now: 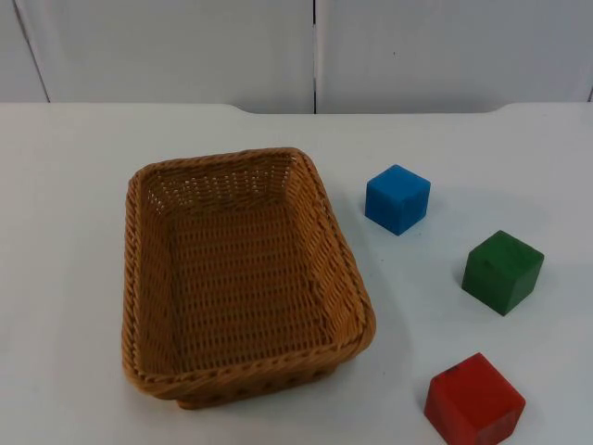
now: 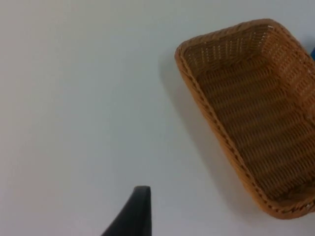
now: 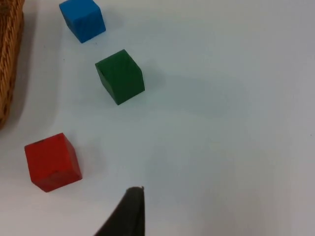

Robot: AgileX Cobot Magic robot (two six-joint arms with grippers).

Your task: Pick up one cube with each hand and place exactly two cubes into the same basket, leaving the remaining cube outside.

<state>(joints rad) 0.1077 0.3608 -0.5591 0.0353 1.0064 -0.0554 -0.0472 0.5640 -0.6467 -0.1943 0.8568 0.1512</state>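
Note:
A woven brown basket [image 1: 135,278] stands left of the table's middle with nothing inside. To its right three cubes lie apart on the white top: a blue cube [image 1: 397,198] nearest the basket, a green cube [image 1: 502,272] further right, and a red cube [image 1: 474,400] at the front. My left gripper [image 2: 138,209] hangs over bare table beside the basket [image 2: 206,113], well away from it. My right gripper [image 3: 130,209] hovers over bare table near the red cube [image 3: 52,161], with the green cube [image 3: 119,76] and the blue cube [image 3: 82,18] beyond.
The grey partition wall [image 1: 315,51] closes the table at the back. In the right wrist view the basket's rim [image 3: 10,59] lies left of the cubes. White table top [image 1: 65,185] spreads left of the basket.

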